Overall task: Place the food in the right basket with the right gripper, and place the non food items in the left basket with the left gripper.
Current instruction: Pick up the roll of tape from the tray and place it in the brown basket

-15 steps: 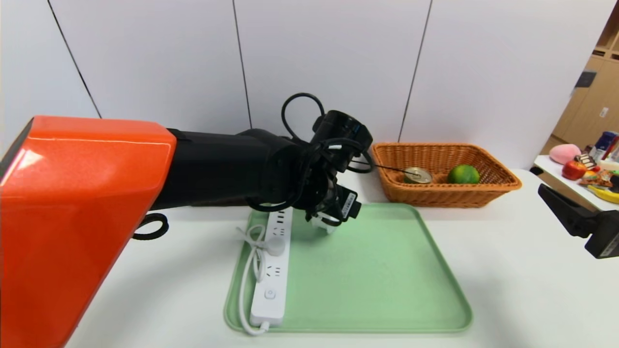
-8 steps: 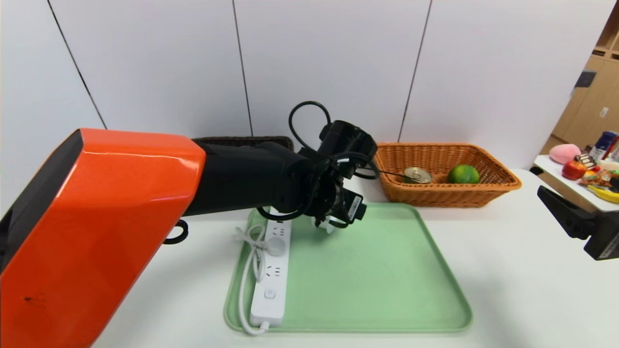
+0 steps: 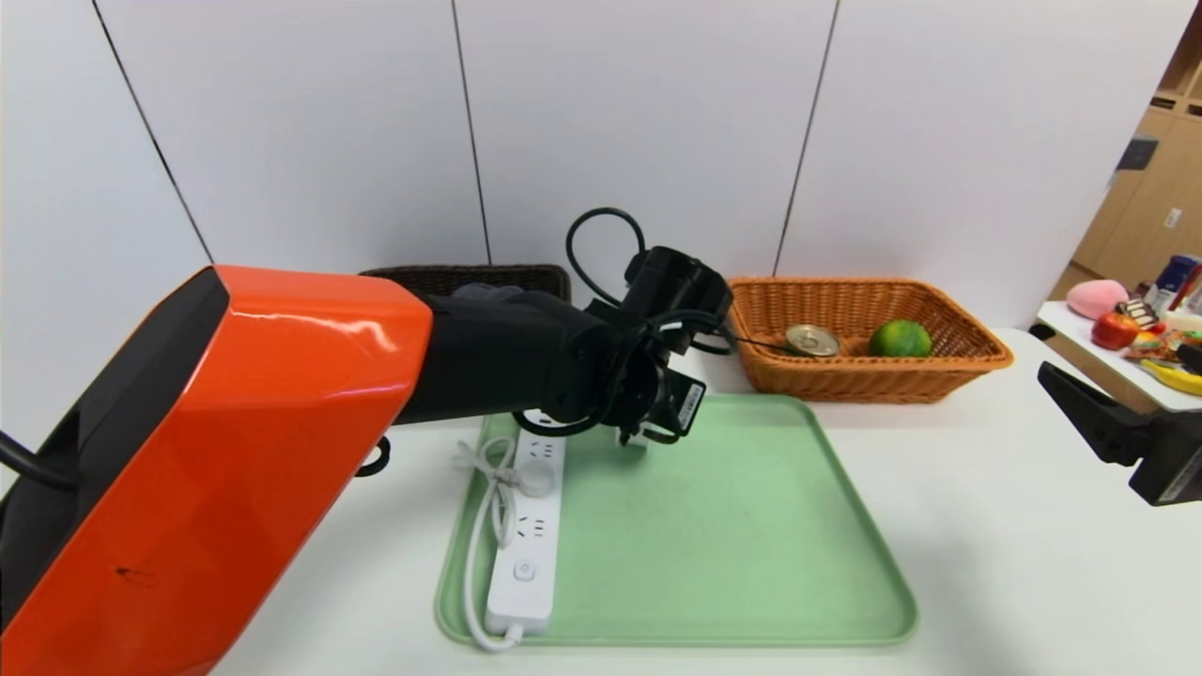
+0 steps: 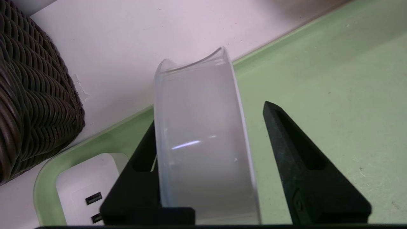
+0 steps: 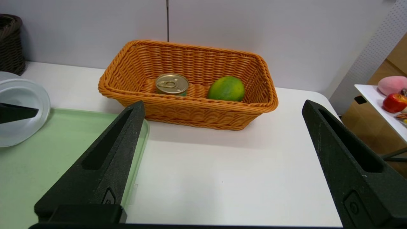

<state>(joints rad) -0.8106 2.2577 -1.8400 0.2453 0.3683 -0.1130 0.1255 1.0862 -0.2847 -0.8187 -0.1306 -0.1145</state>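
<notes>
The left arm [image 3: 235, 451] wears a glossy orange shell with a small dark scuff, then matte black housing; looped black cables crowd its wrist, beside a white label; both grippers' fingers [image 5: 95, 171] are black, wedge-shaped, with long recessed slots.

the middle and right of the green tray [image 3: 732, 526] are left bare. its left edge is taken up by the power strip [image 3: 528, 526], its far corner by the left gripper [image 3: 637, 434].
</notes>
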